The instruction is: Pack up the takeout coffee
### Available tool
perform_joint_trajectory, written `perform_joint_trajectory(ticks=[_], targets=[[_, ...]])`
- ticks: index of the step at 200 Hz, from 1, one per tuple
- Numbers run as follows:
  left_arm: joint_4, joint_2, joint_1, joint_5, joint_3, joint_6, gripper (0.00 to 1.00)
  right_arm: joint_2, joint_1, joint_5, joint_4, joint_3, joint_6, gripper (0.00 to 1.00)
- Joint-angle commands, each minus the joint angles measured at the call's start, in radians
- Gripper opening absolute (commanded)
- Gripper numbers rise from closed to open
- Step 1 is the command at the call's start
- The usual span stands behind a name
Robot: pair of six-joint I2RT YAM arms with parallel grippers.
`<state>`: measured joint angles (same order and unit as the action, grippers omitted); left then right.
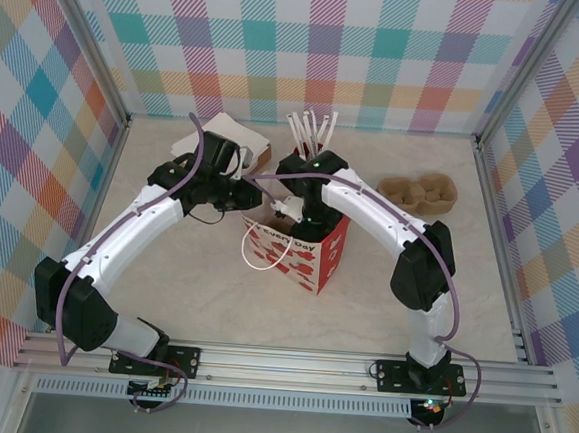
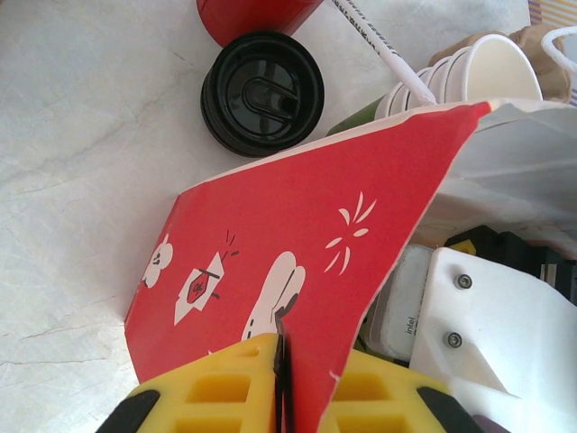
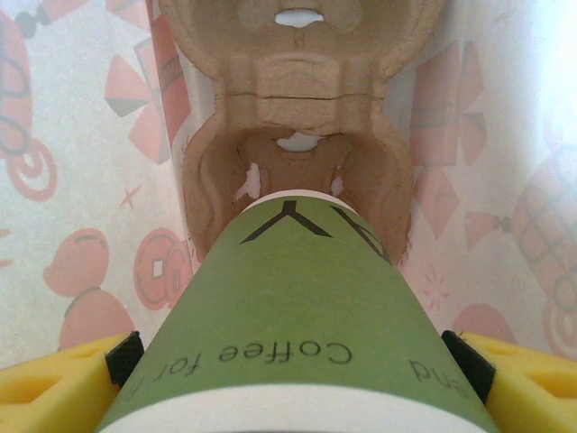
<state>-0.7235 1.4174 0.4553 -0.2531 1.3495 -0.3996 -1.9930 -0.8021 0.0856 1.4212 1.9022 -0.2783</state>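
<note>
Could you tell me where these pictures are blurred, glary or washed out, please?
Top external: evenly lit and sharp. Left wrist: the red paper bag is crisp, the yellow fingers pinching it blur, and the white cups look nearly blown out. Right wrist: the green coffee cup is slightly soft up close; light through the bag walls washes out their print.

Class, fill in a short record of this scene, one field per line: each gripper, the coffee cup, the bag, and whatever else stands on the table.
left gripper: shut on the top edge of the red-and-white paper bag
right gripper: shut on a green paper coffee cup, reaching down inside the bag
cup position: base at a pocket of the brown pulp cup carrier in the bag; whether seated, cannot tell
table: black plastic lid, stack of white paper cups, second brown pulp carrier
</note>
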Motion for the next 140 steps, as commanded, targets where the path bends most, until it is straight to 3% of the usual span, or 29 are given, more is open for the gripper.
perform_joint_trajectory(ticks=[1,140], targets=[[0.01,0.004,-0.006,-0.016,0.029,0.012,0.13,-0.02,0.007,-0.017,-0.006,-0.023,-0.01,0.69],[0.009,0.01,-0.006,-0.017,0.029,0.013,0.13,-0.048,0.017,-0.05,-0.1,-0.13,-0.003,0.69]])
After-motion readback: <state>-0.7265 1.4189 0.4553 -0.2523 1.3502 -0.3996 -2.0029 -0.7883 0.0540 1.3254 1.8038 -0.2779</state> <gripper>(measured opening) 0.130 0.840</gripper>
